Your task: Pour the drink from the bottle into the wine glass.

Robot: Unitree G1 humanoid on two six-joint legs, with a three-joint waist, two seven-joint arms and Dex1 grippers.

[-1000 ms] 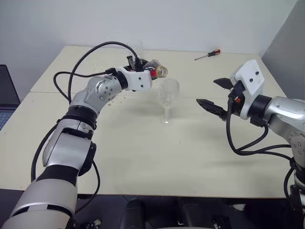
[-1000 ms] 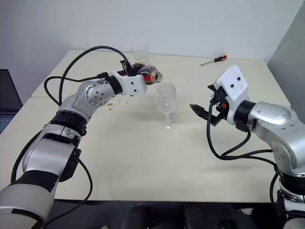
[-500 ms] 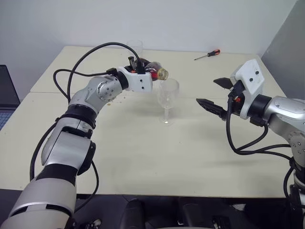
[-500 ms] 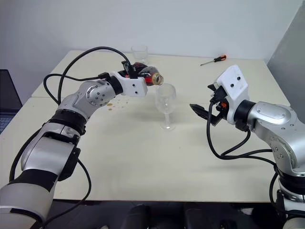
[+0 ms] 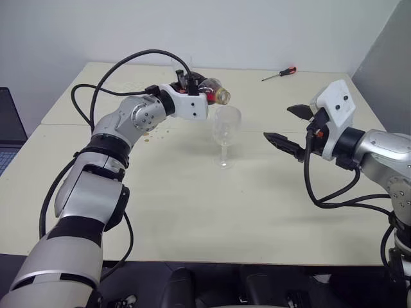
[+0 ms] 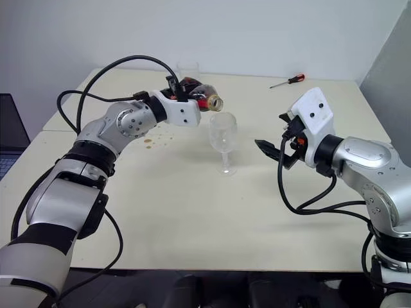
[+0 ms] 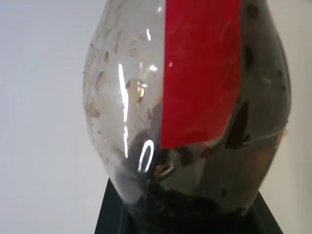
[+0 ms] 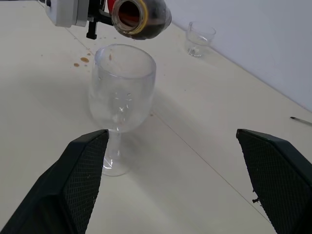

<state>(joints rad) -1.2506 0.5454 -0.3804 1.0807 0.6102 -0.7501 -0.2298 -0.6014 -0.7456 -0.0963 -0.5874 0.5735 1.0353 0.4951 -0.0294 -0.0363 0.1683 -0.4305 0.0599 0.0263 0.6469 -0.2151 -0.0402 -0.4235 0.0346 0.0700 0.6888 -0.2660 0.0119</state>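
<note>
Left eye view: left gripper [image 5: 200, 90], upper centre, is clamped on the tilted bottle [image 5: 212, 91] above the wine glass [image 5: 225, 135]. Right gripper [image 5: 290, 127], centre right, is fully spread and empty. Right wrist view exposes the bottle's open mouth and the drink [image 8: 146, 19] inside.

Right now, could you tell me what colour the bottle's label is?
Red; the bottle's label shows best in the left wrist view.

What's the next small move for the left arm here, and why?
Probably tip the bottle a bit further, mouth down. The left gripper holds it on its side with the open mouth just above the wine glass rim, dark drink is inside, yet the glass looks empty. Brown drops on the table suggest tilting slowly. The right gripper waits open beside it.
</note>
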